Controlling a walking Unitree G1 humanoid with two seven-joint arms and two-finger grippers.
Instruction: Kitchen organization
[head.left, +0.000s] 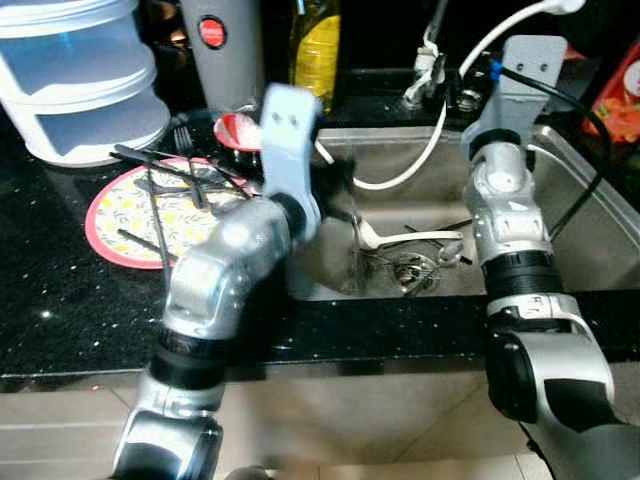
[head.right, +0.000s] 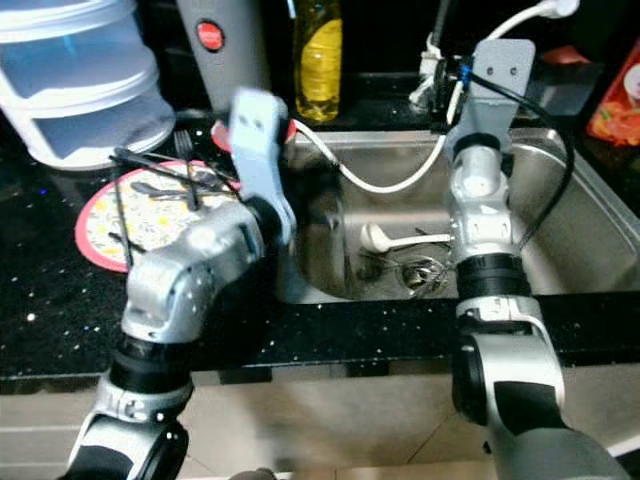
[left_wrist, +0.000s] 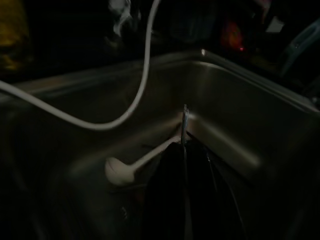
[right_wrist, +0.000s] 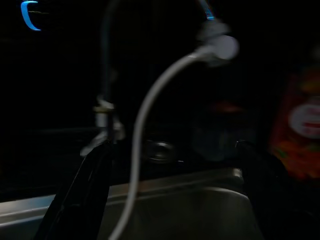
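My left gripper is held level above the steel sink and is shut on a thin metal utensil that stands upright between its fingers. The same utensil hangs blurred just above the sink floor. A white spoon lies on the sink bottom beside it, near the drain, where a few more metal pieces rest. My right arm stretches over the sink toward the tap at the back. Its gripper is open, fingers wide apart, holding nothing.
A white hose loops from the tap into the sink. On the black counter to the left, a flowered plate carries several black utensils. Behind it stand a red bowl, clear stacked containers, a grey canister and a yellow bottle.
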